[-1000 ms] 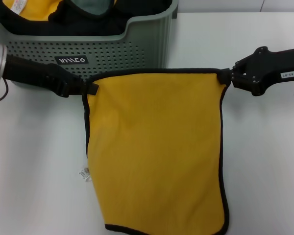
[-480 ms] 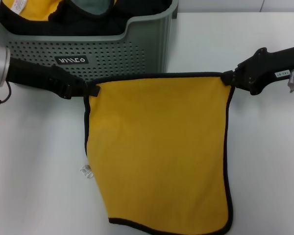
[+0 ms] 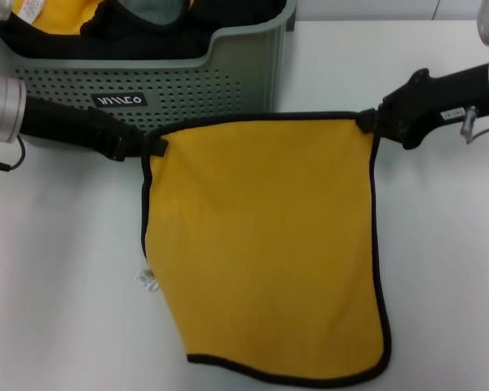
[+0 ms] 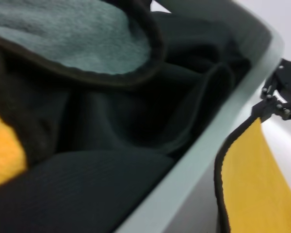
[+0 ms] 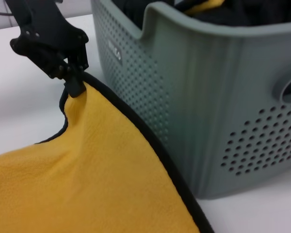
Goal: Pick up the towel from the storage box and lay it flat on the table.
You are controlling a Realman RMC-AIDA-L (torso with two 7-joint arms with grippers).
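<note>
two grippers: each pinches one top corner of the towel (image 3: 261,244), cloth stretched between them
left gripper (image 3: 151,147): fingers clamped on the towel's left top corner, just in front of the storage box (image 3: 228,77)
right gripper (image 3: 368,122): fingers clamped on the right top corner, over bare table (image 3: 448,269) beside the box's front right corner
towel: out of the box, mustard yellow with black binding, top edge taut and near level, lower part spread on the table toward the robot, small white tag (image 3: 145,278) at its left edge
storage box: grey-green, dotted walls, black logo label (image 3: 118,100), at the far left of the table
box contents: bunched yellow cloth (image 3: 53,15) with white label, dark fabric (image 4: 136,121), a grey-green piece (image 4: 68,39)
surface: plain smooth white tabletop
room: pale wall strip (image 3: 367,8) behind the table's far edge
</note>
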